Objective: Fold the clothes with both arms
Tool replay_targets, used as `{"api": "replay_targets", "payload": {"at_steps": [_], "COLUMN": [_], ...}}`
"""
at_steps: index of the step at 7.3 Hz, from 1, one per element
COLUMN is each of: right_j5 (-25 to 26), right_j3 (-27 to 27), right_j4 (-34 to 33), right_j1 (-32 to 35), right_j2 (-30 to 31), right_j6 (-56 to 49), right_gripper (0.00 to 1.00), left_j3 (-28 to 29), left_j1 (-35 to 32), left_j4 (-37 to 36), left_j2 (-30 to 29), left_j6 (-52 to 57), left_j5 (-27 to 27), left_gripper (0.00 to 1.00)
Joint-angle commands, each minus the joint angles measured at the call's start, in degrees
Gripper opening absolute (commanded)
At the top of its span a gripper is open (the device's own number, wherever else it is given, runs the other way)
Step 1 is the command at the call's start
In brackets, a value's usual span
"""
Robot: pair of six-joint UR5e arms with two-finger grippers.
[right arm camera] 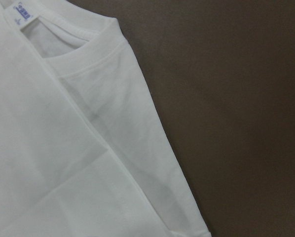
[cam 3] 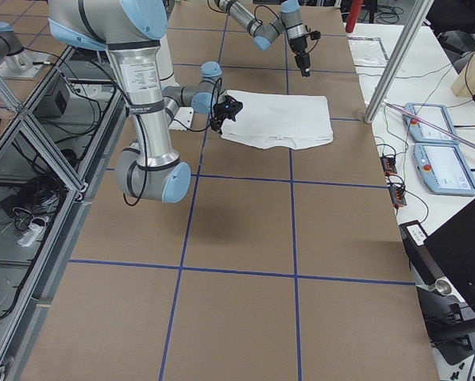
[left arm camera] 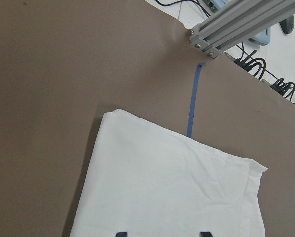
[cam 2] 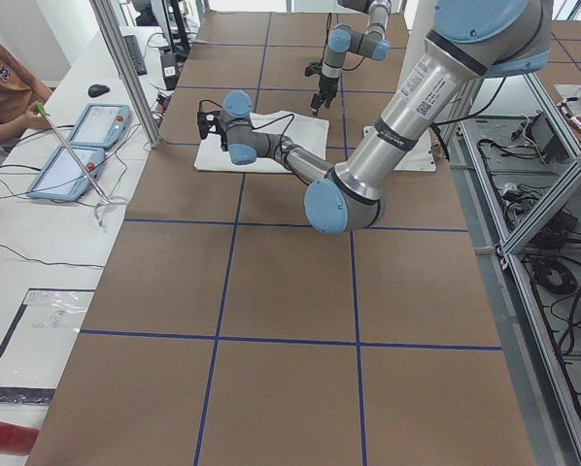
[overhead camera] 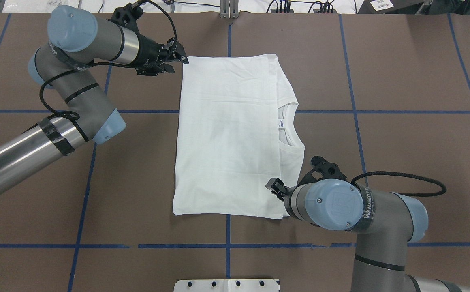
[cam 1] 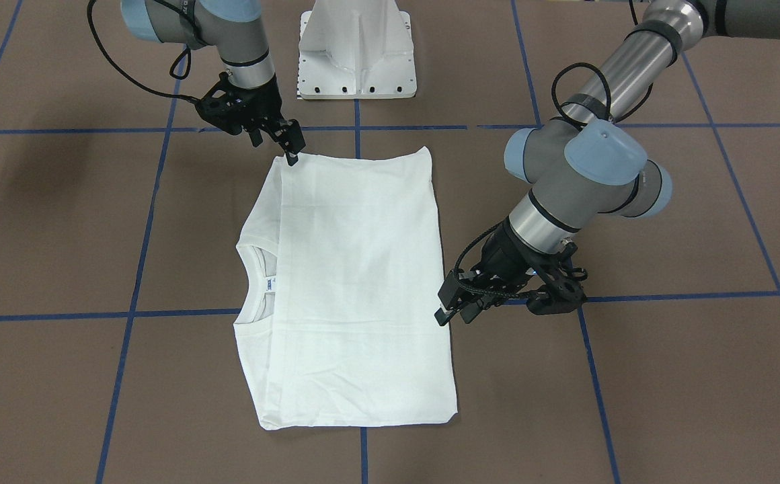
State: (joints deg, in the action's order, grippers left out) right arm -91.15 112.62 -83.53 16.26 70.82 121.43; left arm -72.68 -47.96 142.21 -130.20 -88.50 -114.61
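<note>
Working off the overhead view, left to right. Finding the left gripper (overhead camera: 178, 64) hanging just beside the far corner of the shirt (overhead camera: 227, 134), on the side away from the collar (overhead camera: 291, 140). Showing jaws parted in its wrist view, both fingertips (left arm camera: 120, 233) well apart with nothing between them. Lying flat at mid-table (overhead camera: 401, 154), already squared into a rectangle, with no sleeves showing and a top layer reaching almost to the neck label (overhead camera: 282, 123). Judging the job partly done: sleeves apparently tucked under and one fold laid, with probably at least one more fold still needed. Moving right, spotting the right gripper (overhead camera: 274, 187) at the near corner on the collar side, tip right at the cloth edge. Hovering just above it, jaws parted. Not seeing cloth lifted at either corner.
</note>
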Motion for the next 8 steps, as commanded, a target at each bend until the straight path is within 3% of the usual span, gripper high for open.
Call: {"api": "replay_targets", "payload": {"at_steps": [1,4,7,8], "right_j5": [1.2,1.4,1.2,1.3], "right_j3": [-2.3,-5.8,-5.7,-5.7], "right_j4": [1.0,1.0,1.0,1.0], "right_j1": [-0.4,-0.7,-1.4,-1.6], "right_j2": [-0.2,-2.0,-1.5,-1.5], "right_j6": [7.0,9.0,9.0,9.1], "right_gripper": [0.99,0.96,0.77,0.77], "left_j3": [0.0,-0.3,-0.3,-0.3], "left_j1": [0.0,0.0,0.0,0.0], "left_j4": [0.0,0.0,0.0,0.0], "left_j2": [0.2,0.4,0.4,0.4], "left_j6": [0.0,0.0,0.0,0.0], "left_j5": [0.0,0.1,0.1,0.1], "left_gripper": [0.58,0.58,0.58,0.58]}}
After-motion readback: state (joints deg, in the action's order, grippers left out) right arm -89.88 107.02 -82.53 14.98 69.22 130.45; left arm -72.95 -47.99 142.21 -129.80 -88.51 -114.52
